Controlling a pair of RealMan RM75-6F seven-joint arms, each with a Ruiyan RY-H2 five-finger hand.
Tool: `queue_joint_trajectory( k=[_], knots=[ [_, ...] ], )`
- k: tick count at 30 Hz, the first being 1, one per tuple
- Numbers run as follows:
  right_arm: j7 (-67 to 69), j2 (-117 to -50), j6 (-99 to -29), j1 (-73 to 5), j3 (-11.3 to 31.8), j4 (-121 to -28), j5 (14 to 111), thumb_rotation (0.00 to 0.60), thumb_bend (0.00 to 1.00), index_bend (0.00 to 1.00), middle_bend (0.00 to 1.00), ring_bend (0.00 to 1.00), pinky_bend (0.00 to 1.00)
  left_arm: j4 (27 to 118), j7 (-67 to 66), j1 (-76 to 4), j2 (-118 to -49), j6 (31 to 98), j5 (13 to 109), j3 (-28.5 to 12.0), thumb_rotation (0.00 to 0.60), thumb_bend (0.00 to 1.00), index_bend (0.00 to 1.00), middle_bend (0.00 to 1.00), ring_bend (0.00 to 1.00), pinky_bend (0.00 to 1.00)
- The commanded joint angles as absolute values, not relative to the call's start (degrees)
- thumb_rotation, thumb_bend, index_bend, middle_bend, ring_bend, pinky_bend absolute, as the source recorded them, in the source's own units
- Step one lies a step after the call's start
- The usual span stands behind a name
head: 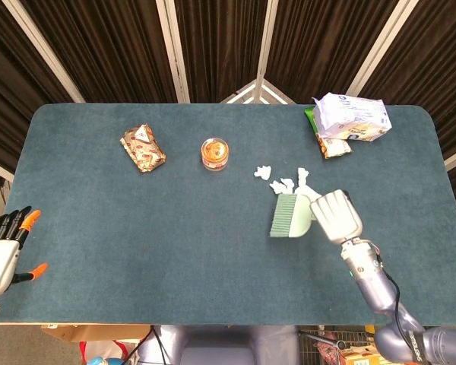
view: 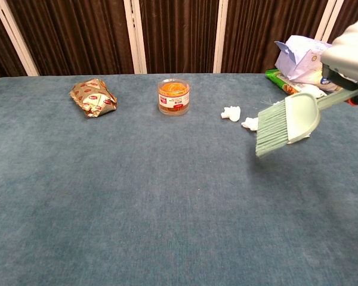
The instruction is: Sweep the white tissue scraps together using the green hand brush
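Note:
My right hand (head: 336, 215) (view: 348, 55) grips the handle of the pale green hand brush (head: 289, 216) (view: 283, 124), bristles pointing left, just in front of the tissue scraps and above the table. Several white tissue scraps (head: 284, 182) (view: 231, 113) lie in a loose cluster right of the table's centre; the brush hides some of them in the chest view. My left hand (head: 3, 251) hangs open off the table's front left corner, fingers spread, holding nothing.
An orange-lidded glass jar (head: 214, 153) (view: 173, 96) stands just left of the scraps. A foil snack packet (head: 143, 147) (view: 93, 98) lies further left. A white bag and green packets (head: 348, 122) (view: 304, 59) sit at the back right corner of the blue table (head: 137, 243).

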State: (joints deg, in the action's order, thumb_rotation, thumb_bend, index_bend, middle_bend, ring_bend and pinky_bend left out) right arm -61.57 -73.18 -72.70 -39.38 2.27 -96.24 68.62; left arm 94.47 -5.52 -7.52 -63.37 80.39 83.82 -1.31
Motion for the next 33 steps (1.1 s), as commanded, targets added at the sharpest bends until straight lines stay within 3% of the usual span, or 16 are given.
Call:
queue_joint_trajectory(
  k=[1,16,26,33],
  knots=[
    [-61.4,-75.1,-69.0,-42.0,5.4,-91.8,65.3,0.600,0.65,0.76,1.00,1.00,0.97,94.5,-5.7,-7.7,-63.4,79.9,83.5,-1.3,0.600,0.00,0.00,0.00,0.00,0.00],
    [-59.2,-88.3,-57.0,-52.4,12.2,-70.9,57.2,0.600,0.65,0.76,1.00,1.00,0.97,94.6,-4.5,-8.5,-63.1,77.9,81.6,-1.9,0.600,0.00,0.00,0.00,0.00,0.00],
    [-56.6,-94.1,-53.5,-55.1,11.9,-60.1,56.6,0.600,0.65,0.76,1.00,1.00,0.97,94.9,-4.4,-8.6,-62.7,77.0,80.3,-2.0,0.600,0.00,0.00,0.00,0.00,0.00],
    [-56.3,-94.3,-53.4,-53.9,9.3,-55.7,58.3,0.600,0.65,0.77,1.00,1.00,0.97,95.3,-4.2,-8.5,-62.5,77.2,80.5,-1.8,0.600,0.00,0.00,0.00,0.00,0.00]
  ],
)
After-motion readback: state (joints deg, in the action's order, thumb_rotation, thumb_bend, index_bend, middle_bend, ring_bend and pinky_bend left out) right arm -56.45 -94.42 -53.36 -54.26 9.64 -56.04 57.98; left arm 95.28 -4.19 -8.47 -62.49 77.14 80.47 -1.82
